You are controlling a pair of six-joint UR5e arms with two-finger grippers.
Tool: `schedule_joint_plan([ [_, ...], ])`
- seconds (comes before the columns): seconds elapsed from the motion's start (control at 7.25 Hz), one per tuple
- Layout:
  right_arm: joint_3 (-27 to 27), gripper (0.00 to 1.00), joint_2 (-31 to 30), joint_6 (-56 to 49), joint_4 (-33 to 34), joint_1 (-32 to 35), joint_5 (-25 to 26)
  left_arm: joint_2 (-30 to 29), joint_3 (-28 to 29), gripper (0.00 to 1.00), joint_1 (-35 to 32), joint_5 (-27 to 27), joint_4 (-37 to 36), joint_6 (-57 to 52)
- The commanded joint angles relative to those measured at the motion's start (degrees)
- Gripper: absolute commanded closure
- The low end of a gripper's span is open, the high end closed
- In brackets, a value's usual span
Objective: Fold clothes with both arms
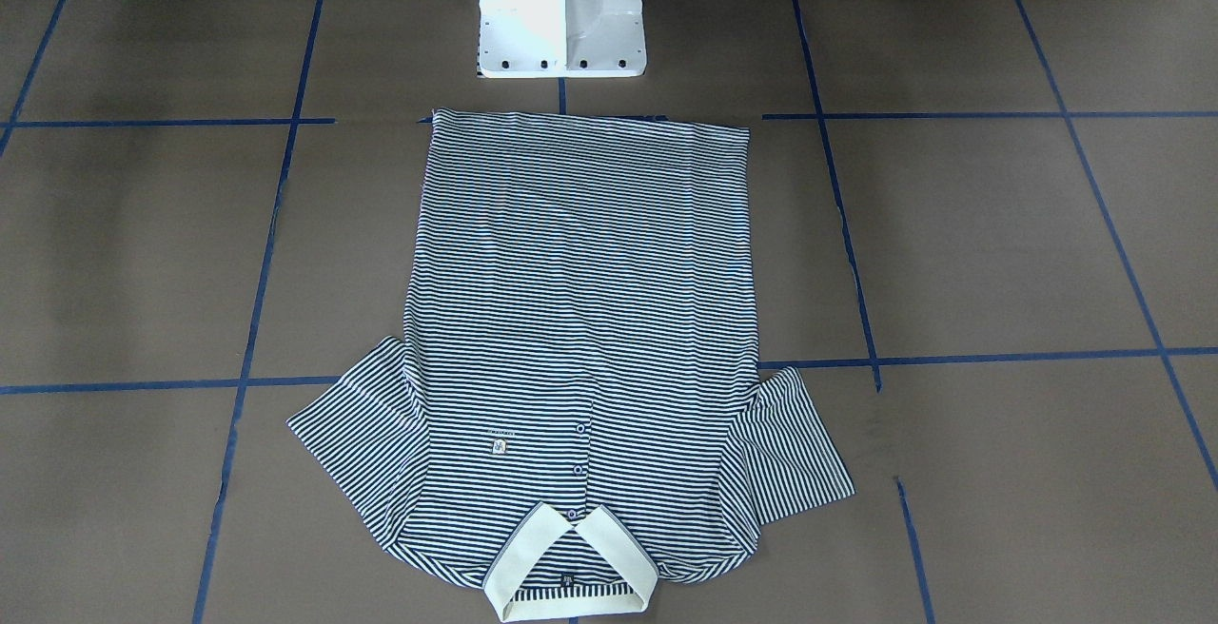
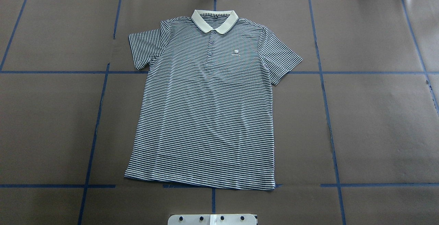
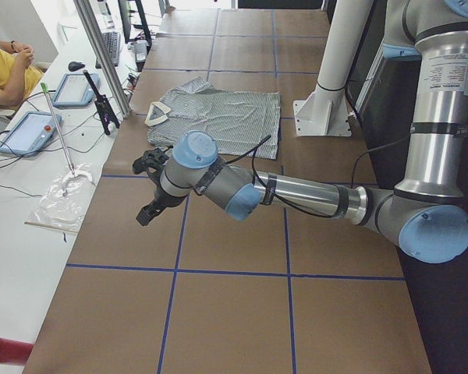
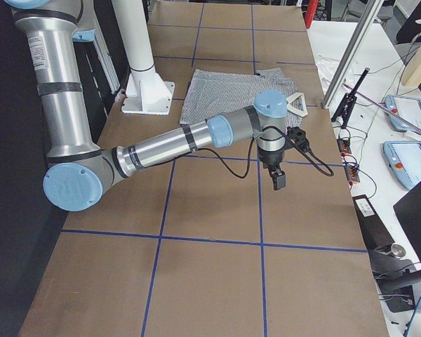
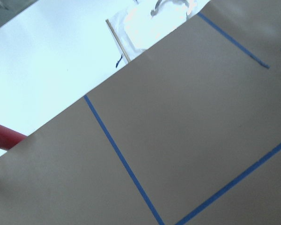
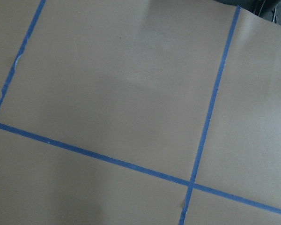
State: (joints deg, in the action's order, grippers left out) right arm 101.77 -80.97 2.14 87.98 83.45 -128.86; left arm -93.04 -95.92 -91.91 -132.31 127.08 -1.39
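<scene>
The clothes, a navy-and-white striped polo shirt [image 2: 205, 115] with a cream collar [image 2: 215, 21], lie spread flat and face up on the brown table, both sleeves out. Its hem is toward the robot and its collar [image 1: 571, 567] away from it. The left arm reaches out high over the bare table on the robot's left, its gripper [image 3: 143, 216] well clear of the shirt [image 3: 218, 113]. The right arm mirrors it, its gripper [image 4: 278, 181] hanging short of the shirt [image 4: 231, 91]. Both grippers are open. Both wrist views show mostly brown paper and blue tape.
The white pedestal base [image 1: 561, 15] stands just behind the hem. Blue tape lines [image 2: 329, 122] grid the table. A white side bench carries tablets [image 3: 31, 128], cables and a metal post [image 3: 101, 54]; a person in yellow [image 3: 4, 74] sits there.
</scene>
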Motion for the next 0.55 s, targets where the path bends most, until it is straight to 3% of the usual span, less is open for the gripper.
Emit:
schedule_joint_plan([
  [0.0, -1.93, 0.0, 4.29, 20.91, -9.64, -7.63, -0.7, -0.12, 0.38, 0.0, 0.41, -0.05, 4.66, 5.87],
  [0.28, -3.06, 0.03, 10.63, 43.21, -14.05, -21.25, 13.91, -0.12, 0.11, 0.0, 0.41, -0.22, 4.75, 5.87],
  [0.41, -5.86, 0.17, 13.35, 49.47, -16.33, -24.53, 16.25, -0.12, 0.2, 0.0, 0.41, -0.22, 4.67, 5.87],
])
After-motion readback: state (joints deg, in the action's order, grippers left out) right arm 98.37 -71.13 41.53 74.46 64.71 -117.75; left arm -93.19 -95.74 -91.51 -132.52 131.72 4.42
